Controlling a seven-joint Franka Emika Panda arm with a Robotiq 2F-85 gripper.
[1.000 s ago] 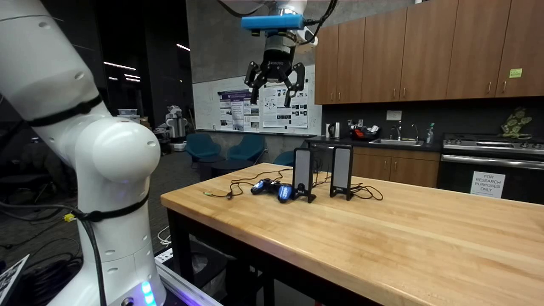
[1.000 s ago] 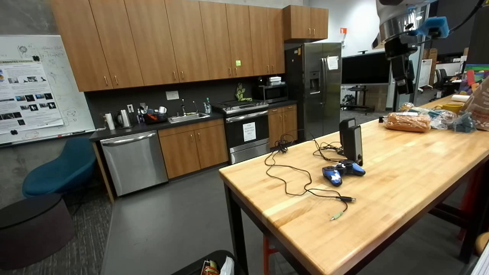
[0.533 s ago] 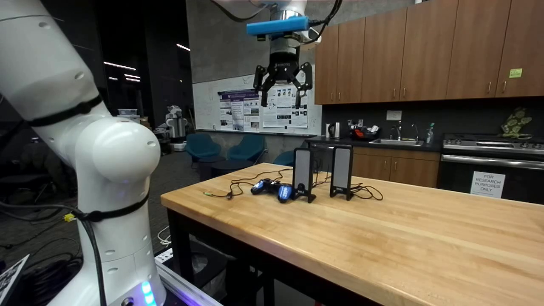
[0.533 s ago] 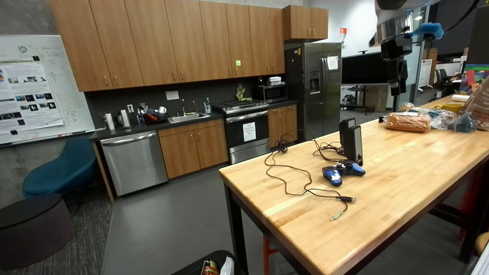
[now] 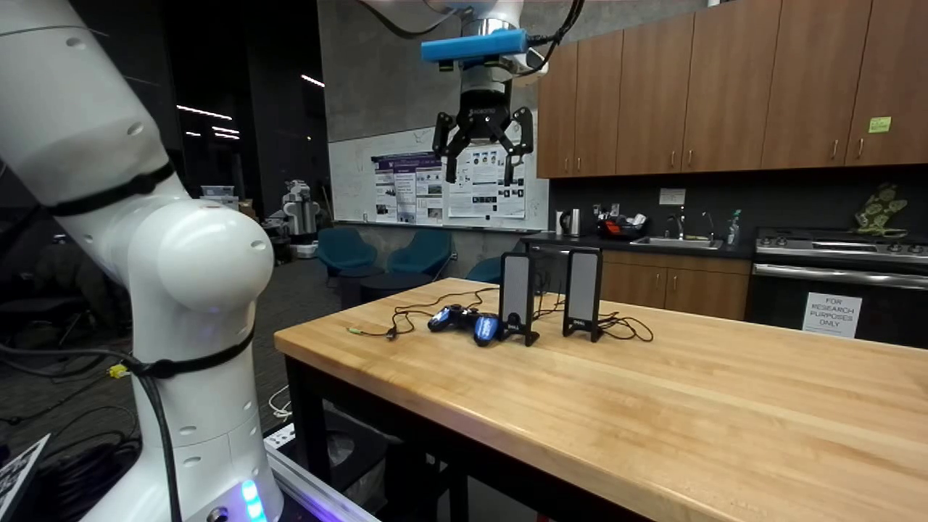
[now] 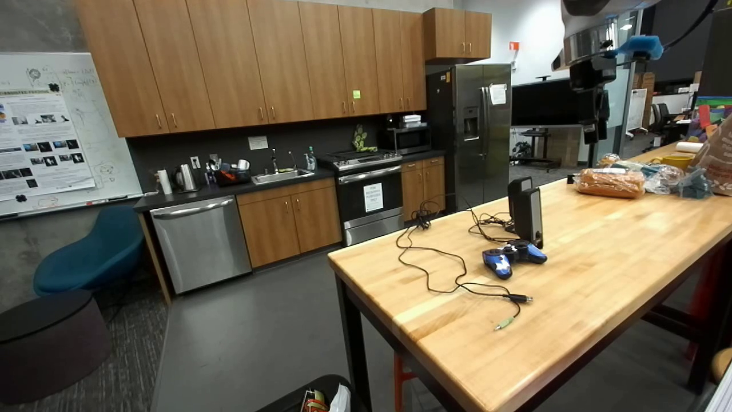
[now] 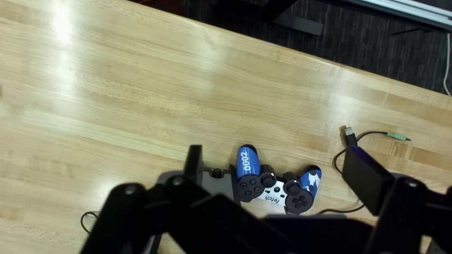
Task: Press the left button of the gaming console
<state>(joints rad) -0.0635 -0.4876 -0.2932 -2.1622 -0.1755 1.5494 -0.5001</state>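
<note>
The game controller (image 7: pixel 275 189) is laid flat on the wooden table (image 5: pixel 652 406), with its buttons (image 7: pixel 252 182) turned upward. Its two grips (image 7: pixel 246 162) are coloured blue; one is printed with "0002", the other is patterned with white, and the plate (image 7: pixel 273 197) in the middle is lettered "fetch".

A black speaker (image 5: pixel 516 290) is stood upright just beside it; whether the two are touching cannot be told. A matching speaker (image 5: pixel 582 288) is set upright a little farther off. On the opposite side of the controller, a USB plug (image 7: pixel 350 137) and a green plug (image 7: pixel 397 136) are seen, and black cables (image 6: pixel 422 221) are strewn in loops.

The gripper (image 5: pixel 479 172) is held high over the table, pointed downward and well apart from the controller. It is released, its fingers (image 7: pixel 367 176) being spread wide, and in the wrist view the controller is framed between them. A blue box (image 5: pixel 475 46) is mounted above it.

Farther along the table, in an exterior view, a wrapped loaf (image 6: pixel 611 184) is shown. Beyond, wooden cupboards (image 6: pixel 229 63) are hung above a sink (image 6: pixel 283 176) and a stove (image 6: pixel 360 162), and a fridge (image 6: pixel 483 154) is placed alongside.
</note>
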